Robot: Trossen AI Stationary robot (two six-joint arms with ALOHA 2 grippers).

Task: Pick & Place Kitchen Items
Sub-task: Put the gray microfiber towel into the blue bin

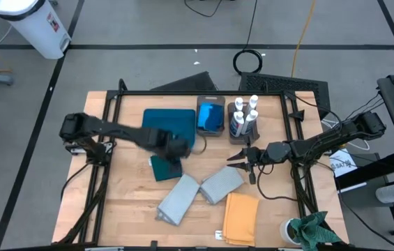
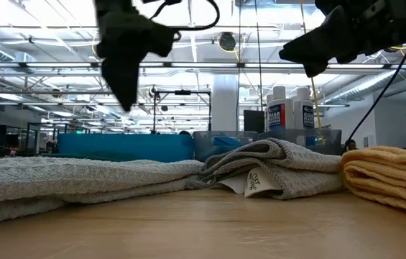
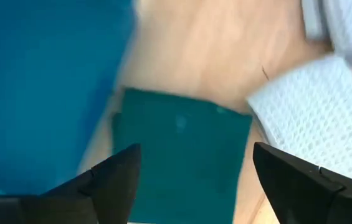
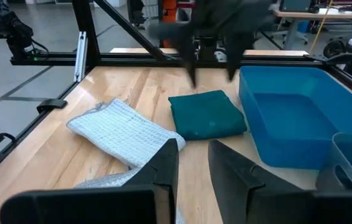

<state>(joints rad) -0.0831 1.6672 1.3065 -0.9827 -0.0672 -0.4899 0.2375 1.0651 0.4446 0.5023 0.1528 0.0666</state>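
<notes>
Left gripper [image 1: 173,155] hangs above the dark teal cloth [image 1: 165,168], fingers spread wide, nothing between them; the cloth lies flat on the table [image 1: 134,209] just near of the teal tray [image 1: 156,120]. Right gripper [image 1: 242,157] is off the wood right of centre, fingers drawn narrow, gap empty, tips pointing left. Two pale grey cloths [image 1: 180,199] [image 1: 221,185] lie side by side near of centre, touching. Mustard cloth [image 1: 242,217] lies right of them, at the near edge. Far side: one bin holds blue sponges [image 1: 210,117]; the bin to its right holds white bottles [image 1: 244,118], upright. Green plant [image 1: 314,230] sits at the near right corner.
</notes>
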